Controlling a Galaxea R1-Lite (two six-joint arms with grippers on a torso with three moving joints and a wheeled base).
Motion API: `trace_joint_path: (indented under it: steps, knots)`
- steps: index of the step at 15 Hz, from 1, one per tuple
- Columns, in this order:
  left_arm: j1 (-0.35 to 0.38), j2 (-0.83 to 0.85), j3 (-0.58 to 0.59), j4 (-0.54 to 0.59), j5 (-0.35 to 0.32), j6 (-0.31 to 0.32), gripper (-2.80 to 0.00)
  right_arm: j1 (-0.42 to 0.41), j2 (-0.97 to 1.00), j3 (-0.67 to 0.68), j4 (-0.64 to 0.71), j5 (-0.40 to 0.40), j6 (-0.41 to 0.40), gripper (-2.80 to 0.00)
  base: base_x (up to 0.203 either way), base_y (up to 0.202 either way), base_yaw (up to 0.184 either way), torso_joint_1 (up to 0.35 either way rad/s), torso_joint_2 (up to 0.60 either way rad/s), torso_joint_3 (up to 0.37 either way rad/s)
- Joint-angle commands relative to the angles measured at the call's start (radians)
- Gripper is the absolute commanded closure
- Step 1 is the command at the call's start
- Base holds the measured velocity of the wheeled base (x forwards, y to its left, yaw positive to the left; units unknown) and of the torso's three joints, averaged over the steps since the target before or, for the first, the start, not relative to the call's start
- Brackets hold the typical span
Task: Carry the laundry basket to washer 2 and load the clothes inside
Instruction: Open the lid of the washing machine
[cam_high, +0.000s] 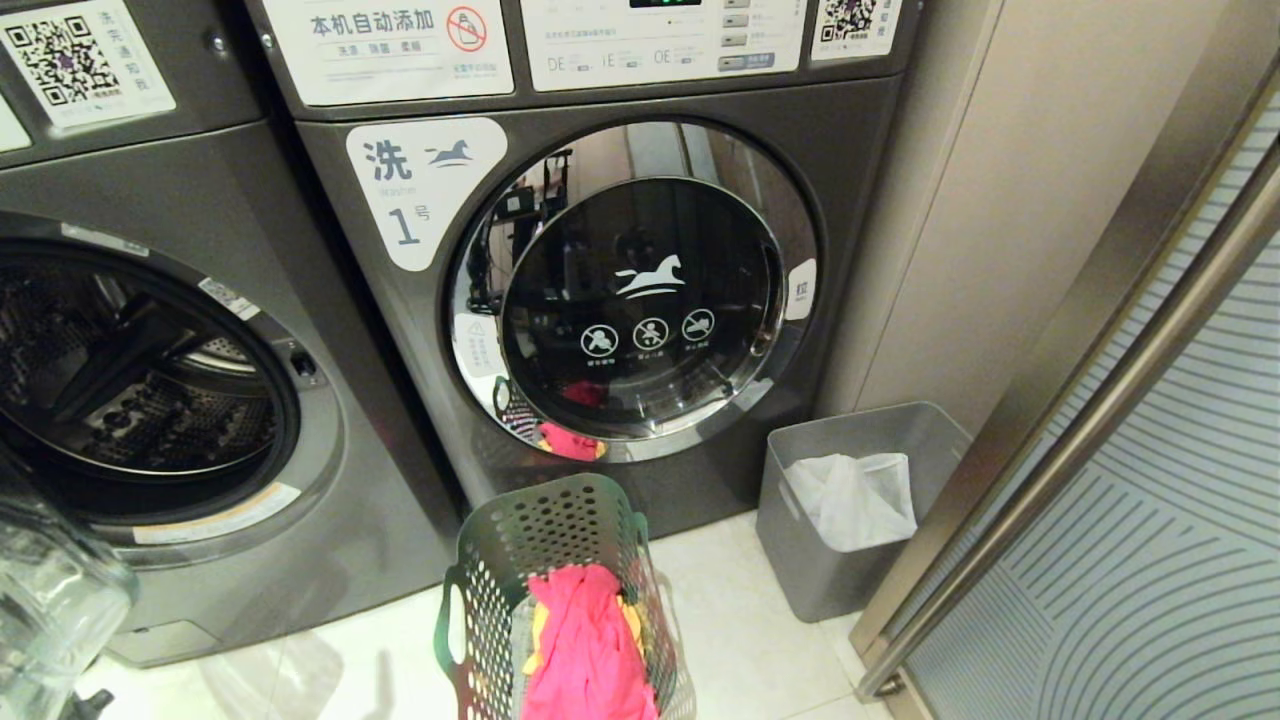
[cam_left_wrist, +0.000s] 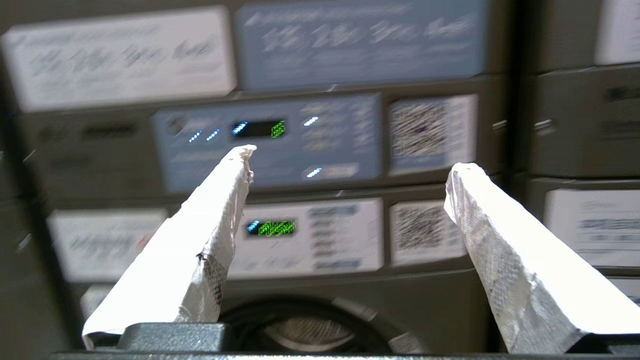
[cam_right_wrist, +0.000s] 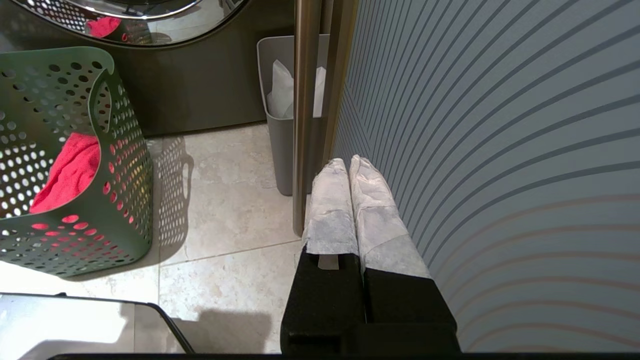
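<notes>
While the dark green perforated plastic laundry basket (cam_high: 560, 600) stands on the pale tiled floor (cam_high: 760, 640) at the lower centre of the head view, the loading itself appears not yet begun: the bright pink-red garment (cam_high: 590, 650) lies heaped inside it, with a yellow-orange garment (cam_high: 632, 622) showing at its edge. A grey piece can be made out left of the pink-red garment. At the left of that frame, the dark grey front-loading washer with its drum exposed (cam_high: 150, 380) is open and ready; its number label is not visible, though the closed chrome-ringed machine (cam_high: 640, 290) at centre bears a 1. Carrying thus seems done; transfer of every garment remains.

Seen from above, the basket's rim is an elongated oval whose long axis runs from the bottom edge of the head view up toward the closed machine, mouth upward, with one oval handle cut-out on its left wall.

In the left wrist view, the left end effector (cam_left_wrist: 350, 160) is spread wide and empty, pointing at blurred control panels above a drum opening. In the right wrist view, the right end effector (cam_right_wrist: 349, 162) is closed on nothing, beside a striped panel (cam_right_wrist: 500, 150) and near a plain grey bin (cam_right_wrist: 280, 150).
</notes>
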Motion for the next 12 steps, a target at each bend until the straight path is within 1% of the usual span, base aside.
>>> trace_joint_path:
  steps: [1, 2, 3, 4, 5, 6, 7, 8, 9, 10, 11, 12]
  knots:
    - [-0.105, -0.020, -0.036, 0.057, 0.038, 0.049, -2.80, 0.000, 0.000, 0.000, 0.001, 0.000, -0.001, 0.00, 0.000, 0.000, 0.000, 0.000, 0.00, 0.000]
    - [-0.146, -0.021, -0.024, 0.107, 0.069, 0.089, -2.80, 0.000, 0.000, 0.000, 0.001, 0.000, -0.001, 0.00, 0.000, 0.000, 0.000, 0.000, 0.00, 0.000]
    - [-0.207, -0.021, -0.011, 0.182, 0.114, 0.150, -2.80, 0.000, 0.000, 0.000, 0.001, 0.000, -0.001, 0.00, 0.000, 0.000, 0.000, 0.000, 0.00, 0.000]
    - [-0.277, -0.019, 0.001, 0.240, 0.164, 0.202, -2.80, 0.000, 0.000, 0.000, 0.001, 0.000, -0.001, 0.00, 0.000, 0.000, 0.000, 0.000, 0.00, 0.000]
    - [-0.362, -0.016, 0.021, 0.282, 0.226, 0.251, -2.80, 0.000, 0.000, 0.000, 0.001, 0.000, -0.001, 0.00, 0.000, 0.000, 0.000, 0.000, 0.00, 0.000]
    - [-0.452, -0.012, 0.054, 0.307, 0.288, 0.293, 0.00, 0.000, 0.000, 0.000, 0.001, 0.000, -0.001, 0.00, 0.000, 0.000, 0.000, 0.000, 0.00, 0.000]
    - [-0.516, -0.007, 0.095, 0.320, 0.334, 0.337, 0.00, 0.000, 0.000, 0.000, 0.001, 0.000, -0.001, 0.00, 0.000, 0.000, 0.000, 0.000, 0.00, 0.000]
    - [-0.554, -0.001, 0.165, 0.330, 0.376, 0.414, 0.00, 0.000, 0.000, 0.000, 0.001, 0.000, -0.001, 0.00, 0.000, 0.000, 0.000, 0.000, 0.00, 0.000]
    - [-0.570, 0.003, 0.232, 0.333, 0.407, 0.490, 0.00, 0.000, 0.000, 0.000, 0.001, 0.000, -0.001, 0.00, 0.000, 0.000, 0.000, 0.000, 0.00, 0.000]
    - [-0.575, 0.011, 0.288, 0.329, 0.453, 0.535, 0.00, -0.001, 0.000, 0.000, 0.001, 0.000, -0.002, 0.00, 0.000, 0.000, 0.000, 0.000, 0.00, 0.000]
    - [-0.573, 0.024, 0.311, 0.321, 0.555, 0.551, 0.00, 0.000, 0.001, 0.000, 0.001, 0.000, -0.001, 0.00, 0.000, 0.000, 0.000, 0.000, 0.00, 0.000]
    - [-0.559, 0.041, 0.321, 0.320, 0.702, 0.555, 0.00, 0.000, 0.000, 0.000, 0.001, 0.000, -0.001, 0.00, 0.000, 0.000, 0.000, 0.000, 0.00, 0.000]
